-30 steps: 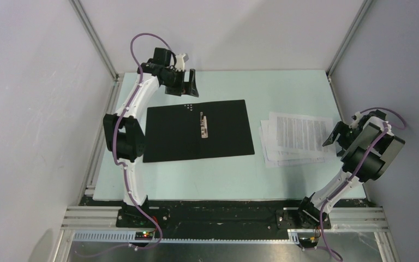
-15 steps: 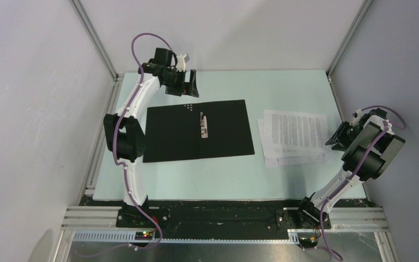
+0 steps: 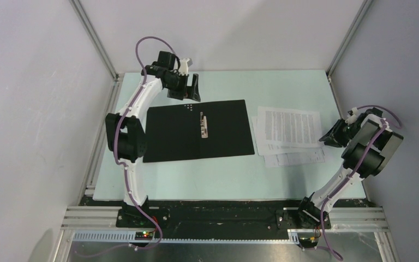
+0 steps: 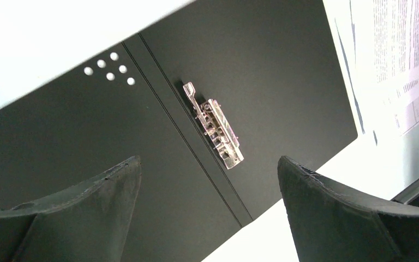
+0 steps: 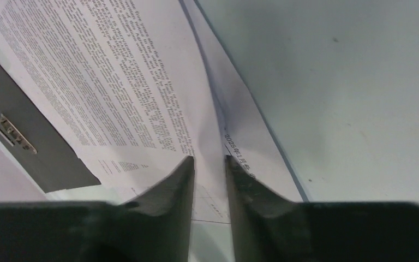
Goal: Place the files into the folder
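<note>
Open, black-lined flat folder [image 3: 196, 131] lies left of centre on pale desk [image 3: 283, 87]. White printed paper sheets [image 3: 286, 134] near right edge. Right tool [image 3: 326, 140] narrow, closing on top sheet [image 5: 114, 82]; left tool [image 3: 189, 94] wide, empty. Risk: thin pinch drags one sheet, buckling it, others left behind.

You have a pale green surface [image 3: 283, 87] set between plain grey-white walls [image 3: 33, 109]. Two aluminium posts [image 3: 95, 41] slant up from its far corners. Along its near edge runs a black mounting strip [image 3: 223, 210] with aluminium rails [image 3: 84, 216] at both ends. Just below the strip you can see a slotted white duct [image 3: 218, 238] and a small unit with red and green lights [image 3: 144, 235].
</note>
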You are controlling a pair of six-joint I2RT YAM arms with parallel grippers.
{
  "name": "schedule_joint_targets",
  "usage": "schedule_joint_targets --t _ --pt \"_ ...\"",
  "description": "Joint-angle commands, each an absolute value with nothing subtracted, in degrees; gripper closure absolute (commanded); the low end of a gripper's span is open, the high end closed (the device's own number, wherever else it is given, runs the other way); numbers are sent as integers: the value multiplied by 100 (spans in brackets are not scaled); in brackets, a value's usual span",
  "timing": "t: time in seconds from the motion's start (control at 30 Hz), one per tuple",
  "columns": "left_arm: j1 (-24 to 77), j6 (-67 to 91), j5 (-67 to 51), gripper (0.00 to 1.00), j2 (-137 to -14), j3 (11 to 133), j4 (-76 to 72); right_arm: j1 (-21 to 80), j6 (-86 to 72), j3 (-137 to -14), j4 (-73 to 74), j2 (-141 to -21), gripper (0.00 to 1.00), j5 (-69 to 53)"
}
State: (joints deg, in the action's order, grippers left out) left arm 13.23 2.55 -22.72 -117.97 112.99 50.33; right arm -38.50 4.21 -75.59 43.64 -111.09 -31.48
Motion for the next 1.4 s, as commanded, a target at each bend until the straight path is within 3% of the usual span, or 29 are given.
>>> schedule_joint_targets --t 0.0,0.07,0.17,0.4,0.53,0.8,1.07,1.37 --pt "1439 -67 -2326 2 -11462 11177 5017 -3768 251 -7775 4292 -11380 77 -3480" --pt "1454 -179 -2340 2 -11449 11164 5021 -3728 259 -7954 4349 -11403 90 -3521" --pt "1467 -259 -2462 2 -11474 11221 5027 -3665 378 -8238 4606 -11321 100 -3537" --pt "1875 -691 -2814 2 -11567 11621 5022 -3409 760 -8694 5439 -10665 100 -3825" --pt "2532 -1920 -2245 1 -11410 11722 4789 -3208 719 -8758 5868 -10431 100 -4220" --pt "3282 -2274 -1450 0 -11467 11278 3377 -3181 657 -8715 6327 -10502 100 -5110" --pt "4044 -2289 -1631 0 -11594 11176 3188 -3291 10 -8979 6225 -10438 100 -6039" --pt "5006 -2651 -639 0 -11389 9573 344 -3345 -1283 -8322 5552 -10412 100 -6567"
